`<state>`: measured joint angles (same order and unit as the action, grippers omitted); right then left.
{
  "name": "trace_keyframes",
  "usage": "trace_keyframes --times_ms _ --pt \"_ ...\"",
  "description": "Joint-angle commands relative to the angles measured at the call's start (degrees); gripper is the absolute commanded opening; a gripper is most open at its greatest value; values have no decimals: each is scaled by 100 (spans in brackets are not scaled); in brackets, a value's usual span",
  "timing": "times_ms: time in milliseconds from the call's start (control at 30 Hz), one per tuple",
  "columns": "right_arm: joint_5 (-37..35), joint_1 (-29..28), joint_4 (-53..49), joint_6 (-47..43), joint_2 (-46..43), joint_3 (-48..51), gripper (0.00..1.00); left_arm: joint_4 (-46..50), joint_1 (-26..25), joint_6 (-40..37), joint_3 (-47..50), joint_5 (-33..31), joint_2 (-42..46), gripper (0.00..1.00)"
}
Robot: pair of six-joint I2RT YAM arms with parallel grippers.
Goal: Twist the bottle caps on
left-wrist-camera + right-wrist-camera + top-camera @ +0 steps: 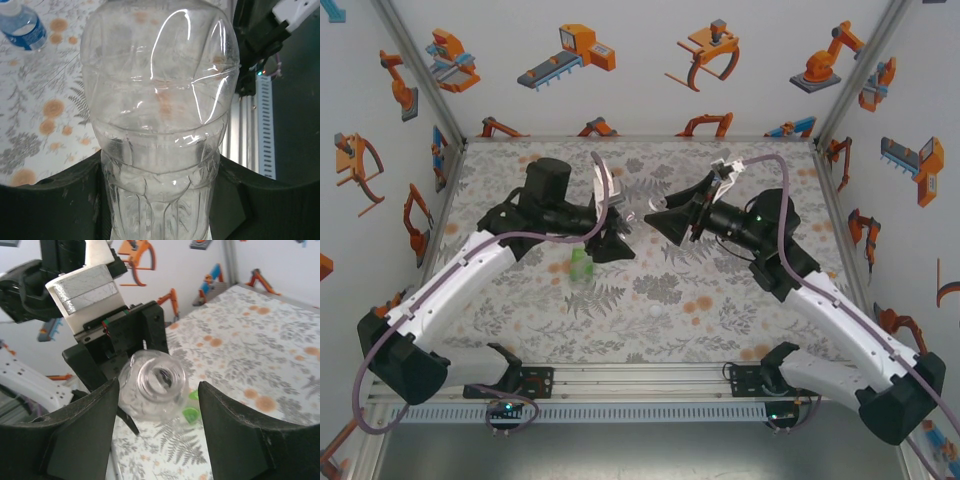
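Note:
My left gripper point(160, 200) is shut on the body of a clear plain bottle point(160, 100), held off the table and lying sideways. In the top view the left gripper point(618, 234) points this bottle point(632, 216) at my right gripper point(658, 215). The bottle's uncapped neck point(161, 376) faces the right wrist camera. My right gripper point(159, 386) is open, its dark fingers point(85, 430) standing either side of that neck without gripping it. A green-tinted bottle point(580, 263) stands below the left gripper. A bottle with a blue label point(23, 26) lies on the table. I see no cap in either gripper.
The table point(740, 290) has a grey floral print with pale orange blotches. An aluminium rail point(640, 380) runs along its near edge. White walls with robot pictures close in the back and both sides.

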<state>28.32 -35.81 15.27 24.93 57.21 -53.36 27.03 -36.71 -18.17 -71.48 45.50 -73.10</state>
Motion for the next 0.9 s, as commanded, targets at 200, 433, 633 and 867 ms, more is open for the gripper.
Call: trace_keyframes --times_ms 200,433,633,867 --pt "-818 -31 -1522 -729 -337 -318 58 1170 150 -982 -305 -469 -152 7" --pt "-1661 -31 -3209 -782 -156 -535 50 1608 102 -1468 -113 -1316 -216 2" --pt "-1647 -69 -4199 -642 291 -490 45 1218 66 -1505 266 -1254 -63 10" --pt "-2348 -424 -4881 -224 667 -133 44 1182 40 -1483 292 -1327 6 10"
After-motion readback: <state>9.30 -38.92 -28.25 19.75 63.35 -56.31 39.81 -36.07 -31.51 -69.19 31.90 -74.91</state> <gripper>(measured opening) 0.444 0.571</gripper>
